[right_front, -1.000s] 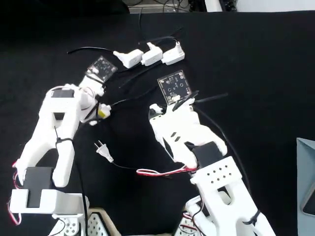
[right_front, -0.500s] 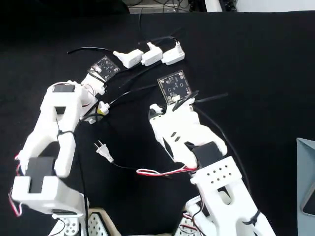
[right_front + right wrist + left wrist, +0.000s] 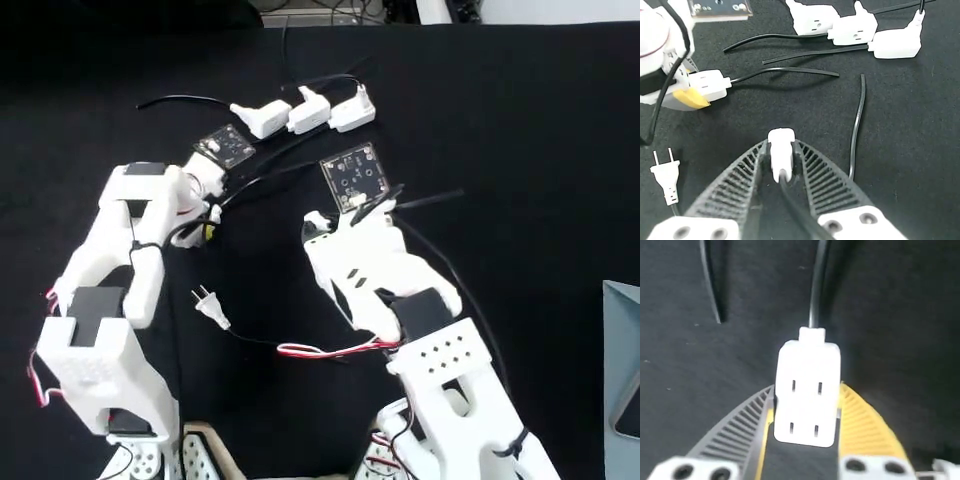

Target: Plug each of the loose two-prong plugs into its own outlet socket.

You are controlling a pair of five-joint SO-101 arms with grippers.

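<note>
My left gripper (image 3: 807, 412) is shut on a white outlet socket (image 3: 807, 390), which has a black cable running out of its far end; its slots face the wrist camera. In the high view this gripper (image 3: 208, 222) sits at the left of the black table. My right gripper (image 3: 781, 165) is shut on a white two-prong plug (image 3: 781, 150), and stands at the table's middle (image 3: 318, 222). The right wrist view has the held socket (image 3: 707, 85) a short way off to one side. A second loose plug (image 3: 205, 303) lies flat between the arms, nearer the front.
Three more white sockets (image 3: 260, 118) (image 3: 308, 112) (image 3: 352, 110) lie in a row at the back. A marker board (image 3: 355, 175) is just beyond my right gripper, another board (image 3: 228, 147) on the left wrist. Loose black cables (image 3: 857, 125) cross the mat.
The left arm has lowered its wrist, closing its gripper on the socket. The right arm has not moved.
</note>
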